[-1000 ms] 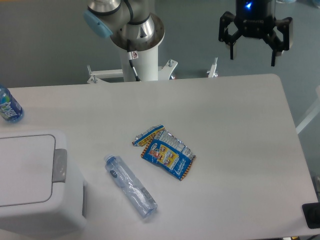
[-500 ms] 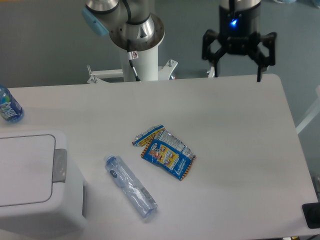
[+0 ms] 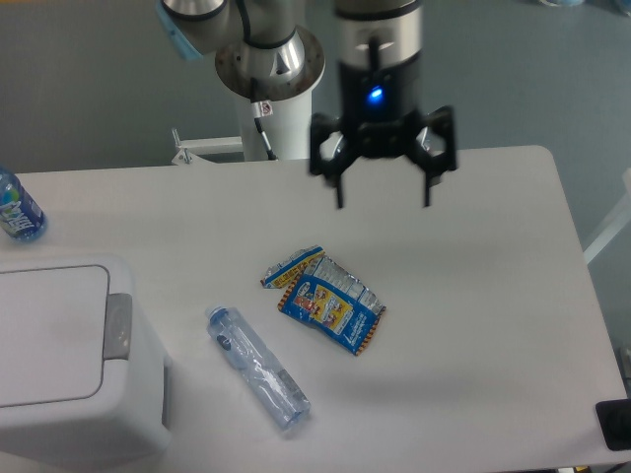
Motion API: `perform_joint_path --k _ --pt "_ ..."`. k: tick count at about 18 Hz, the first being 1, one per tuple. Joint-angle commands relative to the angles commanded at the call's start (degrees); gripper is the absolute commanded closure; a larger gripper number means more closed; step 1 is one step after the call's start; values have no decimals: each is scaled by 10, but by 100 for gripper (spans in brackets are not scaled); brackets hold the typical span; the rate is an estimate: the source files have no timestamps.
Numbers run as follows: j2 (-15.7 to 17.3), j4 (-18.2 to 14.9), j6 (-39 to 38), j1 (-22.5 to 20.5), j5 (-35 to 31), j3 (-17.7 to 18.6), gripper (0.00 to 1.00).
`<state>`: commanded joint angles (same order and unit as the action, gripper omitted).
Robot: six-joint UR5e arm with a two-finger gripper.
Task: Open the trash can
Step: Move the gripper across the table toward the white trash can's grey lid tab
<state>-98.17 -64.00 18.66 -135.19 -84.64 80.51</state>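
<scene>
At the 9 o'clock edge of the table [image 3: 473, 296], a blue-labelled bottle [image 3: 17, 209] lies partly cut off by the frame, so its full shape cannot be told. Below it, filling the 8 o'clock corner, sits the trash can [image 3: 69, 365], a big white box with rounded corners. Its flat lid [image 3: 49, 335] lies shut and level, and the grey push tab [image 3: 118, 326] sits on the lid's right edge, facing toward the table's middle. Nothing touches the can.

Just to the right of the can, toward 6 o'clock, a clear plastic bottle [image 3: 257, 368] lies on its side, slanting from upper left to lower right, looking somewhat crushed. Near the centre of the table lies a crumpled blue and orange snack wrapper [image 3: 325, 298], flat on the surface and apart from the bottle.

At 12 o'clock the arm's white base column [image 3: 278, 118] stands behind the table's far edge. Right of it, between 12 and 1 o'clock, the gripper [image 3: 383, 197] hangs pointing downward over the table's far half, a blue light glowing on its body. Its two fingers [image 3: 338, 182] stand wide apart with nothing between them, above and beyond the wrapper and well apart from the trash can.
</scene>
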Motion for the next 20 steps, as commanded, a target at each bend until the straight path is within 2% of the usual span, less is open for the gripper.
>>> perform_joint_path --k 3,4,8,11,13,20 --pt "-18 46 -63 35 1 0 0" --pt "-24 50 -83 46 3 0 0" --pt "-43 55 -146 75 31 -2 0" --pt "-47 55 -186 76 70 -4 0" --pt "-48 55 -190 76 90 -1 0" --pt "-66 55 -191 99 91 -2 0"
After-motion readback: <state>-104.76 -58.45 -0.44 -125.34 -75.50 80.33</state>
